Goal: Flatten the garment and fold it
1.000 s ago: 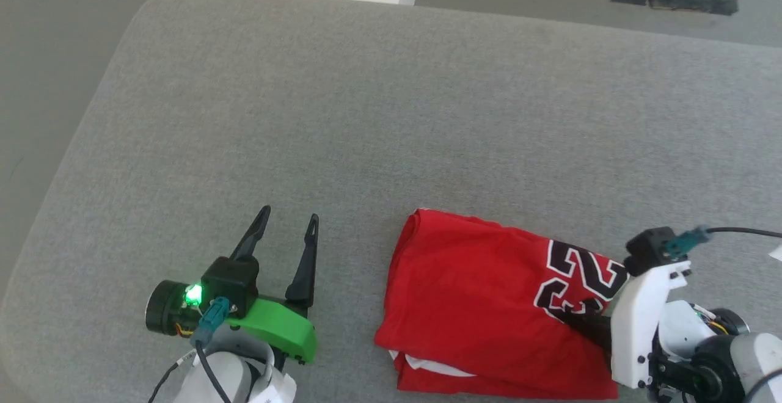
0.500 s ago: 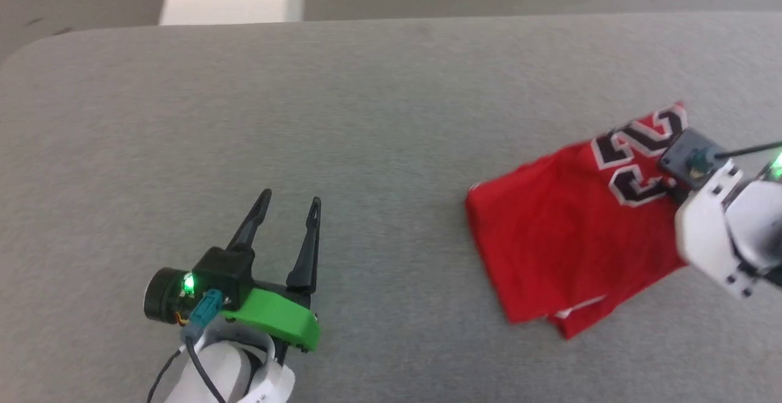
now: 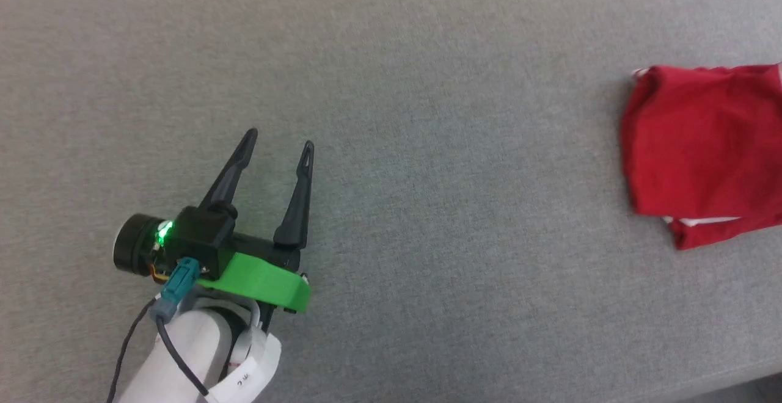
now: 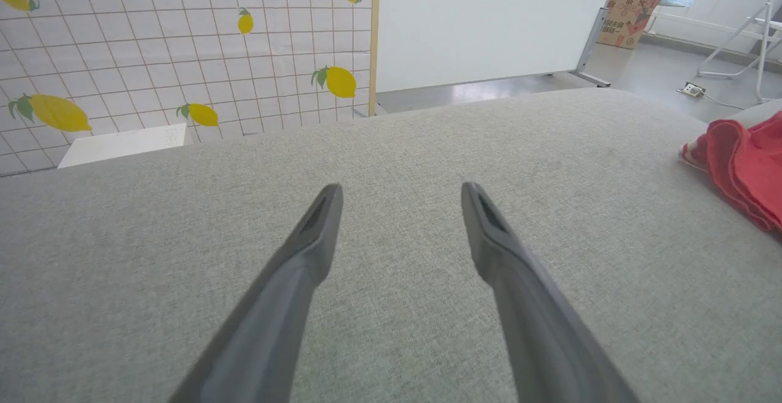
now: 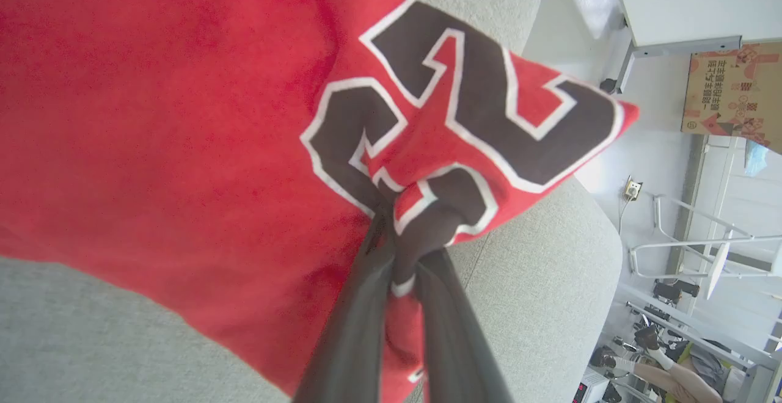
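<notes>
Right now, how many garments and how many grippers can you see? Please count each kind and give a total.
Garments: 1, the red jersey, folded on the grey surface.
Grippers: 2, the left gripper open over bare surface, the right gripper shut on the jersey at its printed number.
Total: 3

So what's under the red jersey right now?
The grey padded surface lies beneath the garment; a white strip of a lower layer peeks out at its near edge. The remaining folded layers underneath are covered.
</notes>
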You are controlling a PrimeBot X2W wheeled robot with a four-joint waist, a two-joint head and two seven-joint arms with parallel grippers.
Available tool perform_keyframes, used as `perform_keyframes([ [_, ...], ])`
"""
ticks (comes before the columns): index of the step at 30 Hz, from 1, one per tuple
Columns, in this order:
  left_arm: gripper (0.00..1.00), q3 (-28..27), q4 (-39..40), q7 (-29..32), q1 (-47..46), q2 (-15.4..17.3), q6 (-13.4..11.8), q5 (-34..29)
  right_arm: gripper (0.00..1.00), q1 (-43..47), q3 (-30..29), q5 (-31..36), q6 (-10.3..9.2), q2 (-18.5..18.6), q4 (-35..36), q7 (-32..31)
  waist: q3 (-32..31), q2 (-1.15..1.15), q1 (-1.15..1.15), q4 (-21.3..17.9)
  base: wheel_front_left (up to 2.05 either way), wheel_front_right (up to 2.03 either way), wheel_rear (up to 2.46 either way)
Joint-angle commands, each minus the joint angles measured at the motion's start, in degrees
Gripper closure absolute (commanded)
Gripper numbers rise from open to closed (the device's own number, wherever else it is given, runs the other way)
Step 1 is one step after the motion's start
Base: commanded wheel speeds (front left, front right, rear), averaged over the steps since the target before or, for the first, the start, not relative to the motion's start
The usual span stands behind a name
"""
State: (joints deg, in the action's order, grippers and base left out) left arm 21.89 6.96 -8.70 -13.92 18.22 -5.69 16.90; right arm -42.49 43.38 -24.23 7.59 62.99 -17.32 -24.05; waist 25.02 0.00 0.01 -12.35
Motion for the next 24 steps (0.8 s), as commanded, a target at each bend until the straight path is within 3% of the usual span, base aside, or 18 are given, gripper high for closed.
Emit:
perform_keyframes([
  [1, 0.00, 0.2, 1.0, 0.4, -1.2, 0.6, -0.2, -0.4, 1.00, -1.1, -1.0, 0.9, -0.10, 0.0, -2.4, 1.8, 5.9, 0.00, -0.01, -2.7, 0.00, 0.00, 0.00],
  [9, 0.00, 0.7, 4.5, 2.3, -2.9, 1.9, -0.1, -1.5, 1.00, -1.3, -8.0, 6.3, -0.10, -1.4, -17.5, 12.0, 9.8, 0.00, -0.01, -0.2, 0.00, 0.00, 0.00],
  [18, 0.00, 0.9, 5.3, 2.4, -3.1, 2.3, -0.3, -1.7, 1.00, -2.4, -14.9, 11.5, -0.10, -5.2, -27.3, 18.3, 10.8, 0.00, -0.01, 1.8, 0.00, 0.00, 0.00],
  [19, 0.00, 1.0, 5.2, 2.3, -3.1, 2.3, -0.4, -1.6, 0.62, -2.5, -15.4, 11.8, -0.10, -5.5, -28.1, 18.8, 10.6, 0.00, -0.01, 1.9, 0.00, 0.00, 0.00],
  [20, 0.00, 1.0, 4.9, 2.1, -3.1, 2.2, -0.4, -1.6, 0.00, -2.7, -16.0, 12.1, -0.10, -6.1, -28.9, 19.1, 10.2, 0.00, -0.01, 2.0, 0.00, 0.00, 0.00],
  [24, 0.00, 1.0, 3.4, 1.2, -2.8, 1.7, -0.6, -1.0, 0.00, -3.0, -16.5, 13.5, -0.10, -7.0, -29.9, 19.8, 7.5, 0.00, -0.01, 2.4, 0.00, 0.00, 0.00],
])
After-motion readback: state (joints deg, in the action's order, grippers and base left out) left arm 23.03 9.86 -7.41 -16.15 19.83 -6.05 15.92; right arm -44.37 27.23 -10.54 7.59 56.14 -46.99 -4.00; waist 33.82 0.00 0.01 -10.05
